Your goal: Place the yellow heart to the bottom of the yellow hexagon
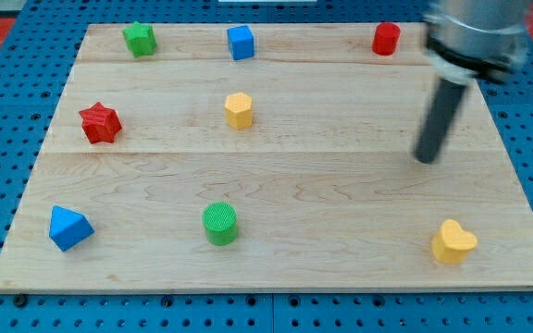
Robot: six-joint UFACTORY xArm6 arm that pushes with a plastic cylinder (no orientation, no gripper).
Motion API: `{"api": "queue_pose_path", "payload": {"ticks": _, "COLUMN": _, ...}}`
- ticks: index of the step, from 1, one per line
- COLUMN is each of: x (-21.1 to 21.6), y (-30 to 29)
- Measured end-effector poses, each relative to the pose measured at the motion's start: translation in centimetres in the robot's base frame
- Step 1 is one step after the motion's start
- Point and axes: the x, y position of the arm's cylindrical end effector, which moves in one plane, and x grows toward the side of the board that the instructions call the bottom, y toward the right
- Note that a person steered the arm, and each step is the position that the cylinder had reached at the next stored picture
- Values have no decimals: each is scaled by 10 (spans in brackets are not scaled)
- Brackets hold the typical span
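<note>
The yellow heart (453,241) lies near the board's bottom right corner. The yellow hexagon (239,110) stands in the upper middle of the board, far to the heart's upper left. My tip (425,159) is at the view's right, above the heart and a little to its left, about a block's width or more clear of it. It touches no block.
A green star (140,39), a blue cube (241,43) and a red cylinder (386,39) line the top edge. A red star (100,123) sits at the left, a blue triangle (68,228) at the bottom left, a green cylinder (219,224) at the bottom middle.
</note>
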Motion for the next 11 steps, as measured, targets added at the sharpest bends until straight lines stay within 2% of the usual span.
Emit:
{"api": "queue_pose_path", "payload": {"ticks": 1, "x": 75, "y": 23}}
{"api": "queue_pose_path", "payload": {"ticks": 2, "x": 100, "y": -27}}
{"api": "queue_pose_path", "payload": {"ticks": 3, "x": 104, "y": -37}}
{"api": "queue_pose_path", "payload": {"ticks": 4, "x": 124, "y": -17}}
{"api": "queue_pose_path", "payload": {"ticks": 5, "x": 124, "y": -75}}
{"api": "queue_pose_path", "payload": {"ticks": 6, "x": 103, "y": -142}}
{"api": "queue_pose_path", "payload": {"ticks": 7, "x": 60, "y": -197}}
{"api": "queue_pose_path", "payload": {"ticks": 8, "x": 21, "y": -242}}
{"api": "queue_pose_path", "payload": {"ticks": 9, "x": 10, "y": -261}}
{"api": "queue_pose_path", "payload": {"ticks": 10, "x": -2, "y": -214}}
{"api": "queue_pose_path", "payload": {"ticks": 11, "x": -41, "y": -147}}
